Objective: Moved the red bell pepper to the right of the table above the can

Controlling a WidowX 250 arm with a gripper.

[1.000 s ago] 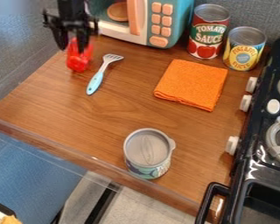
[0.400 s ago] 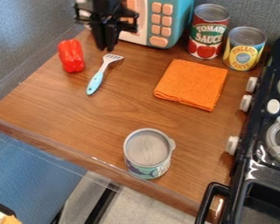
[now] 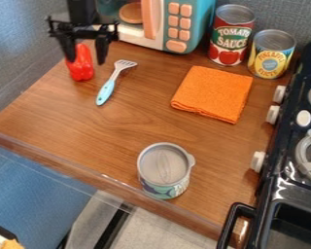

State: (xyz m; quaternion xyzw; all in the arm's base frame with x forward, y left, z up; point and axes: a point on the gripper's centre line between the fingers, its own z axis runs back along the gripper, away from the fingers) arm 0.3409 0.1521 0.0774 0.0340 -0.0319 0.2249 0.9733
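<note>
**Claw returns to the pepper, spread wide**

The claw (image 3: 85, 61) has swung from above the spatula (image 3: 107, 89) back to the red pepper (image 3: 81, 71), just left of that spatula, its fingers parting on the way. It pinches nothing. Its height is hard to judge, but a grasp seems next; the move rightward past the spatula remains.

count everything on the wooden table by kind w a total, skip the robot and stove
Cans: 3
Red bell pepper: 1
Slotted spatula: 1
Folded orange cloth: 1
Toy microwave: 1
Total: 7
</note>
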